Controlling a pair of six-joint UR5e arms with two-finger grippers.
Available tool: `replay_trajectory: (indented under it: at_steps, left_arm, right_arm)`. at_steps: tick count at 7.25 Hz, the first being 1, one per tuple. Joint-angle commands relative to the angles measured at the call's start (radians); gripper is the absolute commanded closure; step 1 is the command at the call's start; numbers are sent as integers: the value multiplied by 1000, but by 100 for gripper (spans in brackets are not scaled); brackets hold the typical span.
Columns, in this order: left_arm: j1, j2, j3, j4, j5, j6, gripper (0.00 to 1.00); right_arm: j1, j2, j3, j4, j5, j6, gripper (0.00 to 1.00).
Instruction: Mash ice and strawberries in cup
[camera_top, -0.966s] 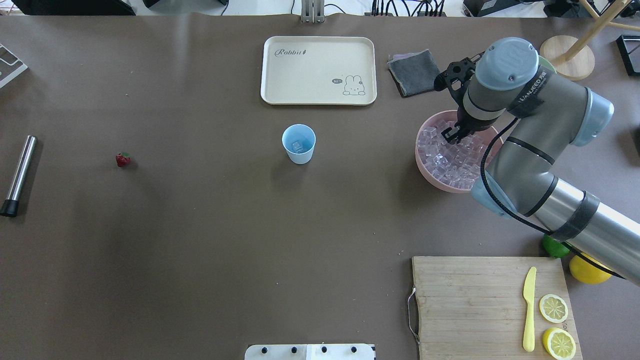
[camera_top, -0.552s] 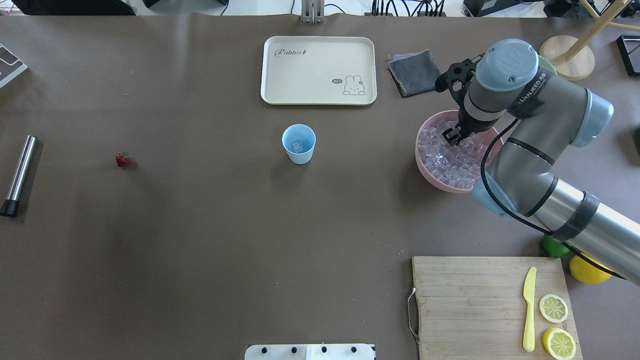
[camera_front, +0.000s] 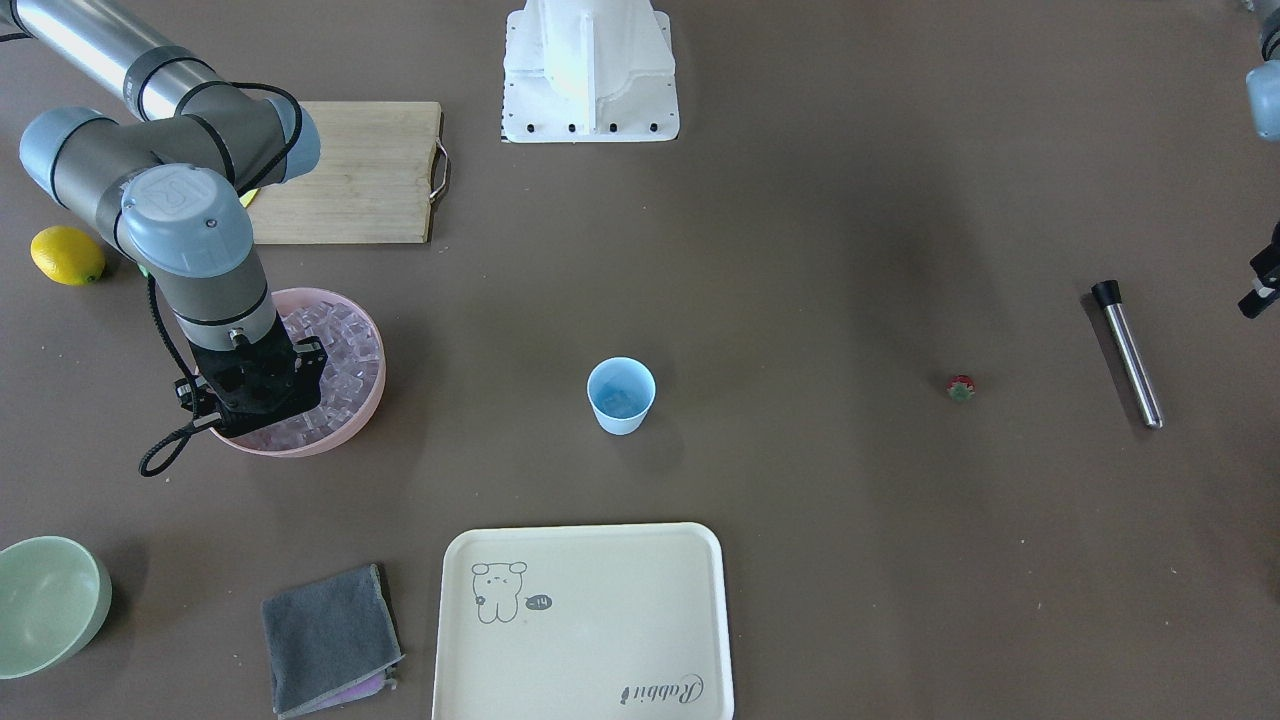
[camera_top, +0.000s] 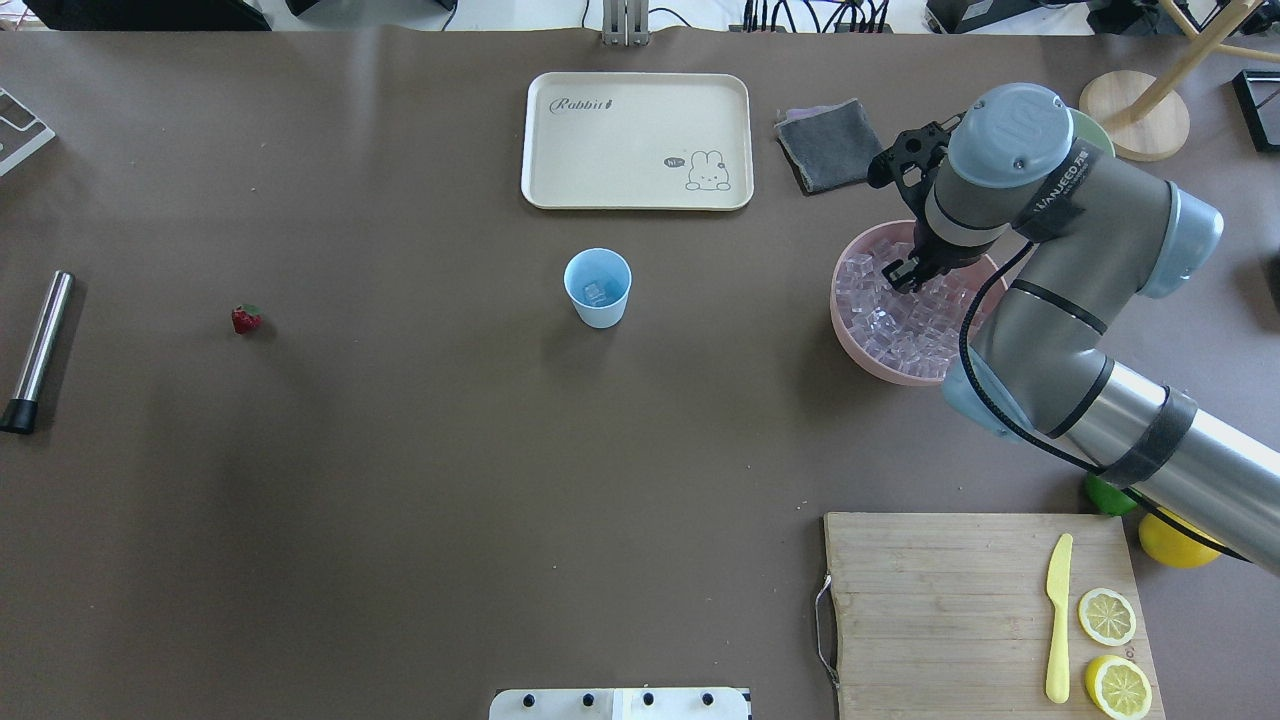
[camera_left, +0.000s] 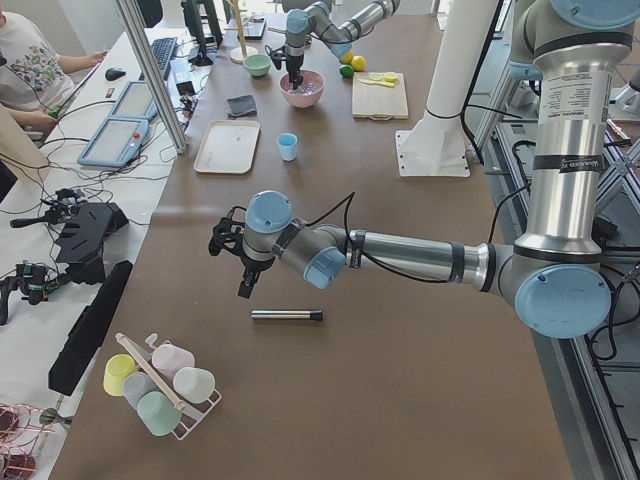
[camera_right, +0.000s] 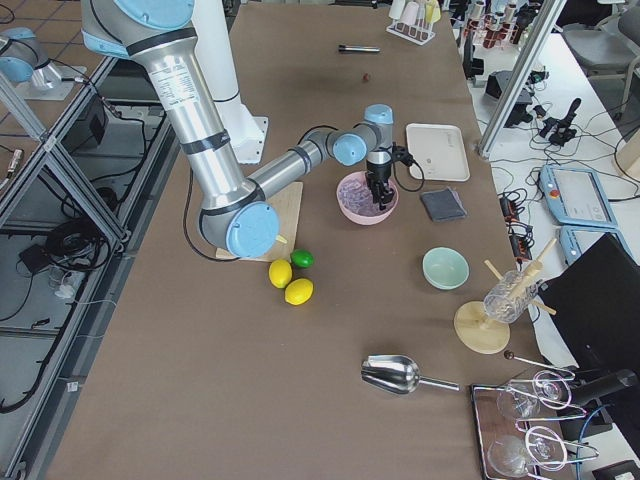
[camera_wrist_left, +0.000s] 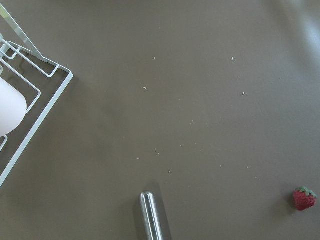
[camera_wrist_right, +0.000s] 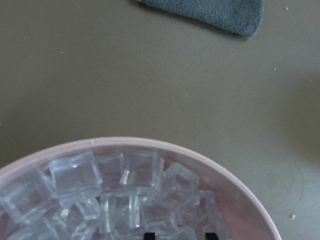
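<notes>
Overhead exterior: R gripper (camera_top: 905, 272) tips apart in pink bowl (camera_top: 843, 335) of ice (camera_top: 900, 325), no grip seen yet; cup (camera_top: 600, 315) far to its left holds some ice; strawberry (camera_top: 245, 319) beyond, not added; mashing undone.

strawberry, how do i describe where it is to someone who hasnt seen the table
Start at the light blue cup in the middle of the brown table. Look toward the robot's left, where a black-tipped steel rod lies near the table's end. The strawberry sits between them, nearer the rod: tiny, red, green-topped, the only red thing there.
</notes>
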Motion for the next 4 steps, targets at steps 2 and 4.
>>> replay_trajectory:
  at_steps: [2, 4]
  left_arm:
    - [0, 1, 0, -1, 1, -1, 3]
    - [0, 1, 0, -1, 1, -1, 3]
  right_arm:
    - [-4, -1, 1, -2, -15, 1, 72]
    - [-4, -1, 3, -2, -15, 2, 72]
